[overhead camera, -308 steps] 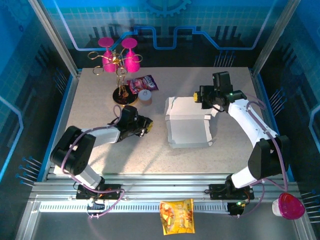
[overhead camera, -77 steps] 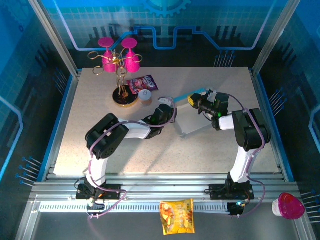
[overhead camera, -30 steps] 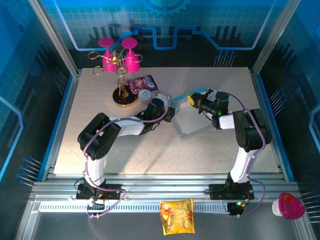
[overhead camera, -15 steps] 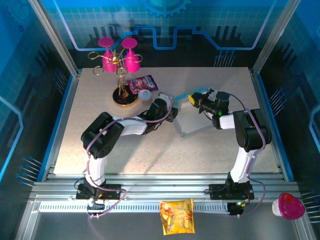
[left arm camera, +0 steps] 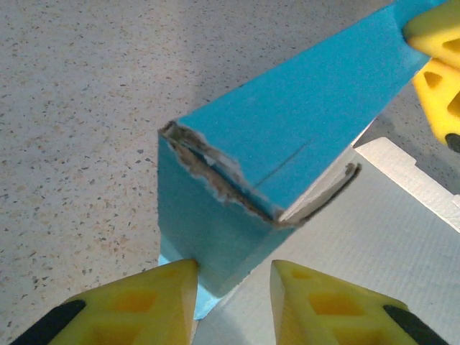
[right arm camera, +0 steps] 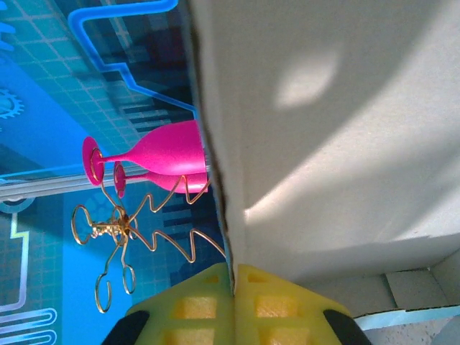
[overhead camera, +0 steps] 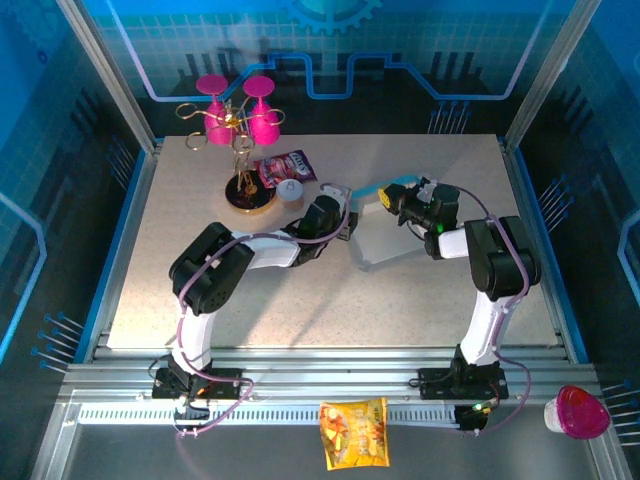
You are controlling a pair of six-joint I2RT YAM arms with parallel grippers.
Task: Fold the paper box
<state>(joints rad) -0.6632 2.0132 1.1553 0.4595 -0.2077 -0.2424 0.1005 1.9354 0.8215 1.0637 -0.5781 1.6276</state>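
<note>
While the right gripper [right arm camera: 233, 282] is pressed shut on a thin upper edge of the paper box [overhead camera: 390, 242], holding that side lifted so the pale inner face tilts up from the table [overhead camera: 300, 310], the left gripper [left arm camera: 233, 295] sits at the box's opposite corner with its jaws parted. Its yellow fingers [left arm camera: 144, 305] straddle the bottom of a light blue wall there. A strip of white floor panel shows between the wall and the other finger, so I judge that nothing is clamped on this side yet. The blue wall's top edge at that corner is frayed and crumpled, with layers of cardboard peeling apart.

That ragged corner is the weak point. If the left jaws close askew, they could catch a single layer and tear it further, or crease the wall off its fold line. The right pinch has little cardboard under its pads, so a pull from the left arm could slide the edge out, and the raised side would probably flop flat. Pushing the box away from the arms is also risky. Just beyond its left corner stand a small pale cup [overhead camera: 291, 190] and a purple snack packet [overhead camera: 287, 166]. Beyond those is a gold wire stand [overhead camera: 240, 150] carrying pink glasses [overhead camera: 262, 120], which a shoved box or the left elbow could topple.
</note>
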